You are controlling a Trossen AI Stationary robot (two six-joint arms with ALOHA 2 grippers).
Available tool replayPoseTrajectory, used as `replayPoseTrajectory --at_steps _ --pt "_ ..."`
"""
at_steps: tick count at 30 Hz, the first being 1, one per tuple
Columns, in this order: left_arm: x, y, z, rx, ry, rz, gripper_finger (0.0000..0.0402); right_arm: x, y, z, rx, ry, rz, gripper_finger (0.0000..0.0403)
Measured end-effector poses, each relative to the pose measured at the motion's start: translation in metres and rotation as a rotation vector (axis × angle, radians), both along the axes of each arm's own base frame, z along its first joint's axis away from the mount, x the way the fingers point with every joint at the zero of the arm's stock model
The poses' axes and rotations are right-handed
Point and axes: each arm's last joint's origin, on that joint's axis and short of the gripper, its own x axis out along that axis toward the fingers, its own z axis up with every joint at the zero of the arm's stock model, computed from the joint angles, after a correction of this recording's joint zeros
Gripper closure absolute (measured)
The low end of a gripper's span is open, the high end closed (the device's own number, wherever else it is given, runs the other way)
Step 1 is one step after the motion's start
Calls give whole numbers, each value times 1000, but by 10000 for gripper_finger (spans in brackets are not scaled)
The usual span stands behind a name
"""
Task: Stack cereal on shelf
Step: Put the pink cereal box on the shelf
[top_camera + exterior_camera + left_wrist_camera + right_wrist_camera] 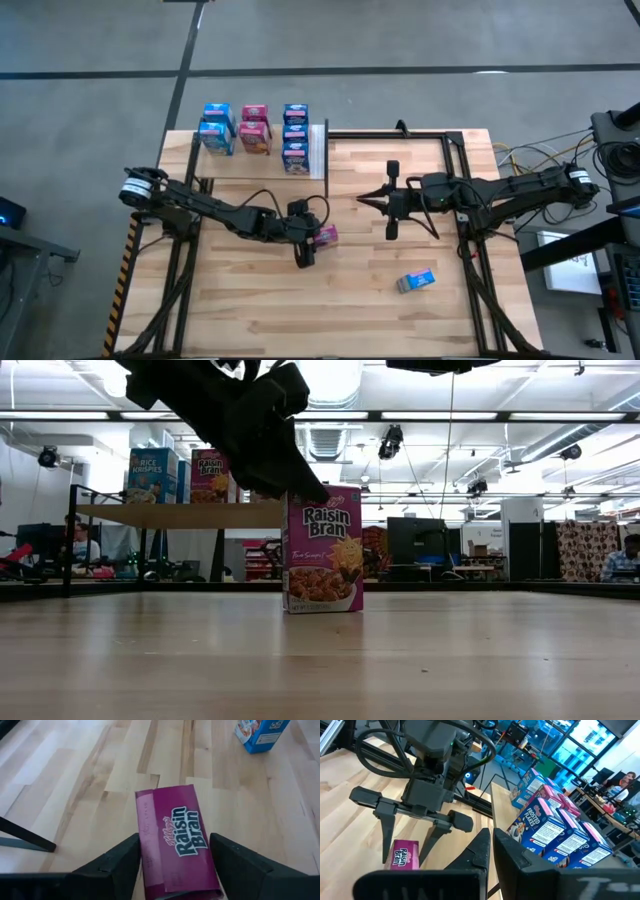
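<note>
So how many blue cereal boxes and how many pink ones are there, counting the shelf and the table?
Blue cereal boxes: 6 (5 on the shelf, 1 on the table)
Pink cereal boxes: 3 (2 on the shelf, 1 on the table)
Total: 9

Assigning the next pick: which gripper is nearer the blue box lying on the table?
Right. The right gripper is up-table left of the blue box; the left gripper straddles the pink box, farther away.
</note>
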Motion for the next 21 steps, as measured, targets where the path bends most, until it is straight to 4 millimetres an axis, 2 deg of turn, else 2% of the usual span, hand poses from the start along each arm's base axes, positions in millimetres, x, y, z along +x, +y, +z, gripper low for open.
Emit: replayPoseTrajectory --at_steps 8,14,19,21 --pt "0 0 0 0 3 0 252 0 0 0 0 0 0 390" --pt "-1 0 1 16 9 -20 270 0 0 0 0 1 0 390" --pt "-14 2 24 121 2 -109 269 0 0 -1 -1 6 -1 390" --pt "-25 3 35 171 25 -203 269 0 0 -1 -1 8 -1 390"
